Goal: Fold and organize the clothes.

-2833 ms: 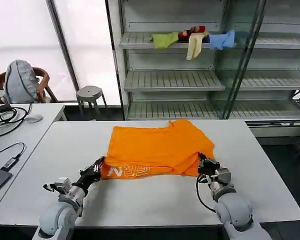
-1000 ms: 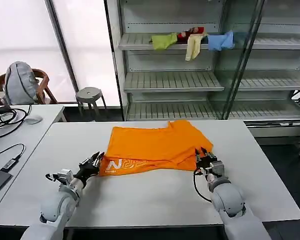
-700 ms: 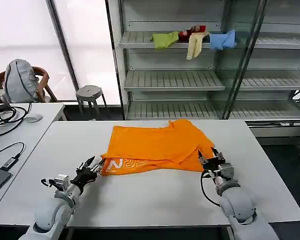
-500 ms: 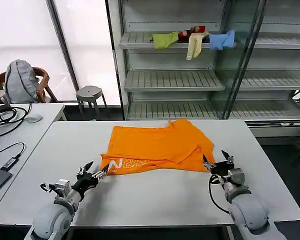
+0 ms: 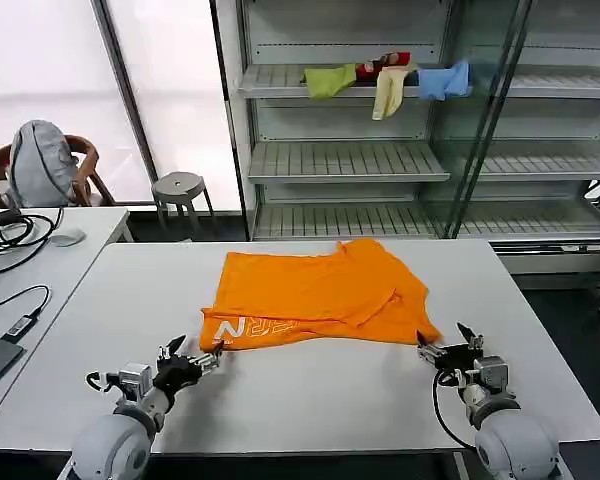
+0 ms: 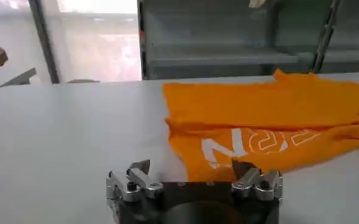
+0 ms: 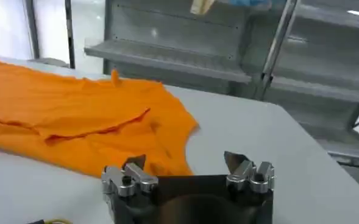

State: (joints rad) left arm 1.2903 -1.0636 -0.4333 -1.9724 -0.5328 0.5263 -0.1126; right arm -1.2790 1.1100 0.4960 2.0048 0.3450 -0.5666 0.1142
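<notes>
**Both grippers let go and drawn back from the folded shirt**

The orange T-shirt [image 5: 315,303] lies on the white table [image 5: 310,395], its near hem now folded over so the white lettering [image 5: 257,328] faces up along the front edge; 2.8 s ago both grippers were pinching that hem, and since then each has released it and pulled back toward the robot. A broad strip of bare tabletop lies between the shirt's front edge and the table's near edge, with open surface also at either side of the shirt. The left gripper [image 5: 192,362] sits just off the shirt's near left corner, jaws spread wide and empty. The right gripper [image 5: 450,352] sits just off the near right corner, jaws likewise wide, holding nothing.
</notes>
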